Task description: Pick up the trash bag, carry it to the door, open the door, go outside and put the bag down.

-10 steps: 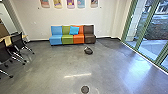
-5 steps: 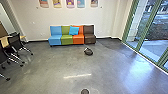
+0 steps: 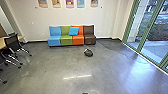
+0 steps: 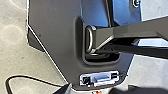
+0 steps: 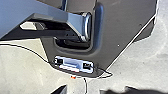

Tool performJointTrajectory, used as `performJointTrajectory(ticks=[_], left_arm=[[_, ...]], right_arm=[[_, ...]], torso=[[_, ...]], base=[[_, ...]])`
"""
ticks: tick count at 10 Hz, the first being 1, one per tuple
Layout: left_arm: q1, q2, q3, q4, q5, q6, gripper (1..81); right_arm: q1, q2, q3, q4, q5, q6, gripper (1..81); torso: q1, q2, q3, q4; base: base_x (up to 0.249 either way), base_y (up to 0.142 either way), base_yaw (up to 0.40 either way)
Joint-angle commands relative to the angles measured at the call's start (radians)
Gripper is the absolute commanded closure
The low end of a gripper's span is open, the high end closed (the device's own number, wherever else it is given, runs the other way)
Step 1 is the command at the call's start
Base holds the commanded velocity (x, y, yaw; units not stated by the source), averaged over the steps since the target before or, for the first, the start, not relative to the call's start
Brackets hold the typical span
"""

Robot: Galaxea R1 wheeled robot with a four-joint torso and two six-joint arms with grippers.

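Floor (image 3: 75,63): smooth, glossy, polished-concrete look, bright reflections. Trash bag (image 3: 88,53): dark plastic by its look. Wall (image 3: 105,20): matt, smooth, painted look. Seats (image 3: 66,40): smooth covers, cloth vs vinyl can't tell. Cushion (image 3: 73,31): matt, cloth look. Glazing (image 3: 154,46): clear, glossy glass; green frame (image 3: 145,40) reads as painted metal. Desk (image 3: 3,43): pale wood look. Robot's plate (image 4: 57,32): dark, smooth, mostly matt. Ring on the jointed bar (image 5: 87,26): shiny metal look.

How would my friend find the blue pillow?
Find the colourful seats along the far wall. The pillow leans where the green seat and orange seat meet. Unlike the big blue seat at the row's end, it's small and tilted.
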Motion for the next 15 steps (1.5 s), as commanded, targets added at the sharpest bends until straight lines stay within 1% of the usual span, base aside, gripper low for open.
performJointTrajectory(ticks=[1,7,11,15], left_arm=[[-0.019,-0.005,0.007,-0.001,0.067,-0.004,1.0],[-0.019,-0.005,0.007,-0.001,0.068,-0.003,1.0],[-0.020,-0.005,0.011,0.007,0.068,-0.003,1.0],[-0.022,-0.006,0.007,0.008,0.070,-0.001,1.0]], right_arm=[[0.014,-0.006,0.004,-0.012,-0.066,-0.003,1.0],[0.014,-0.001,0.003,-0.012,-0.066,-0.004,1.0],[0.020,-0.001,0.003,-0.013,-0.068,-0.004,1.0],[0.017,0.000,0.003,-0.012,-0.068,-0.004,1.0]], torso=[[0.000,0.000,0.000,0.000],[0.000,0.000,0.000,0.000],[0.000,0.000,0.000,0.000],[0.000,0.000,0.000,0.000]], base=[[0.159,0.000,0.000],[0.145,0.000,0.000],[0.134,0.000,0.000],[0.111,0.000,0.000]])
